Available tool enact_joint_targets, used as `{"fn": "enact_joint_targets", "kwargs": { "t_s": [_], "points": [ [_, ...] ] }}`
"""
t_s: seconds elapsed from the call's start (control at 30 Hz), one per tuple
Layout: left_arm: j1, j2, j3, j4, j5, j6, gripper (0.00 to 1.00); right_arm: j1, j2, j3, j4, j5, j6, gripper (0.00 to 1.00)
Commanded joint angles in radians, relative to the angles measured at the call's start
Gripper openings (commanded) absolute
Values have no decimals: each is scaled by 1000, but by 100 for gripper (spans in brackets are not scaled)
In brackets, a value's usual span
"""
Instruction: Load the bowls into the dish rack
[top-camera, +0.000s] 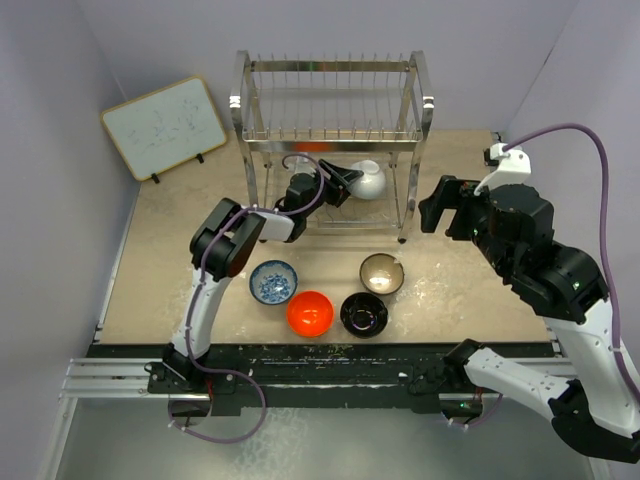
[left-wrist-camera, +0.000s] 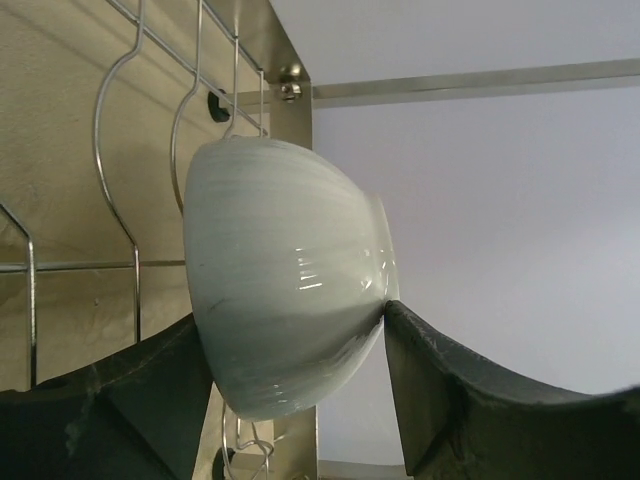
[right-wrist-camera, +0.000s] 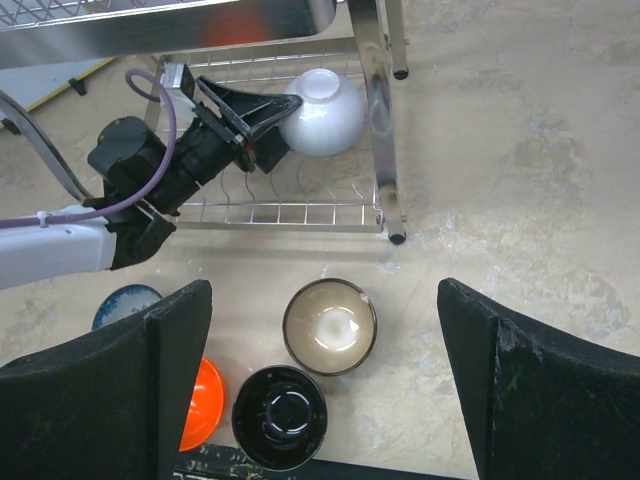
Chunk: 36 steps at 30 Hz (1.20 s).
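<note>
White porcelain first: the white bowl (top-camera: 368, 180) sits upside down on the lower grid shelf of the dish rack (top-camera: 330, 100), foot pointing away from the rim. The left gripper (right-wrist-camera: 285, 125) is reached in under the top tier, its jaws apart and the bowl right at its fingertips; whether they touch it, I cannot tell, but it does not look clamped. I count that as one bowl of five in place. Four wait out front on the table (top-camera: 470, 300): the blue-and-white bowl (top-camera: 273, 282), the orange-red bowl (top-camera: 310, 313), the black bowl (top-camera: 364, 314) and the tan bowl (top-camera: 382, 273), all upright, close together, none touching the rack. The right gripper (top-camera: 447, 212) hangs above the right side, jaws spread wide, holding nothing. Most of the job is ahead, by my reckoning. The tabletop is a mottled beige slab, scuffed pale near the bowls. A whiteboard (top-camera: 165, 125) leans at the far left corner, and plain lilac walls close in on three sides.
</note>
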<state>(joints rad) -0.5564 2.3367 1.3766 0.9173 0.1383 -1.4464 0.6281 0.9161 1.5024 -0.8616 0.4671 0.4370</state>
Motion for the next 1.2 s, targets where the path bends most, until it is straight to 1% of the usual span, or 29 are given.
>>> {"fn": "enact_joint_targets", "kwargs": {
  "t_s": [0.0, 0.17, 0.27, 0.37, 0.53, 0.77, 0.87, 0.97, 1.03, 1.1, 1.17],
  "points": [
    [-3, -82, -4, -152, -9, 61, 69, -2, -1, -4, 44, -20, -9, 95],
    [-3, -114, -6, -229, -21, 96, 70, -2, 0, -2, 49, -30, -9, 95],
    [-4, -146, -8, -293, -33, 123, 73, -3, 4, 3, 47, -43, -12, 96],
    [-3, -183, -14, -375, -48, 160, 75, -2, 6, 3, 48, -52, -14, 97],
    [-3, -234, -31, -463, -67, 202, 81, -2, -2, -3, 52, -57, -9, 97],
    [-3, -287, -80, -472, -62, 231, 86, -2, -14, -21, 56, -69, 0, 97],
    [-5, -333, -101, -485, -70, 261, 93, -2, -18, -24, 56, -69, 0, 97],
    [-5, -375, -117, -513, -90, 295, 95, -2, -24, -31, 58, -70, 2, 97],
    [-5, -399, -123, -543, -106, 317, 99, -3, -28, -35, 59, -71, 4, 97],
    [-6, -419, -133, -556, -111, 329, 99, -2, -31, -38, 59, -73, 7, 97],
    [-8, -439, -155, -532, -101, 332, 99, -2, -32, -42, 61, -72, 9, 98]
  ]
}}
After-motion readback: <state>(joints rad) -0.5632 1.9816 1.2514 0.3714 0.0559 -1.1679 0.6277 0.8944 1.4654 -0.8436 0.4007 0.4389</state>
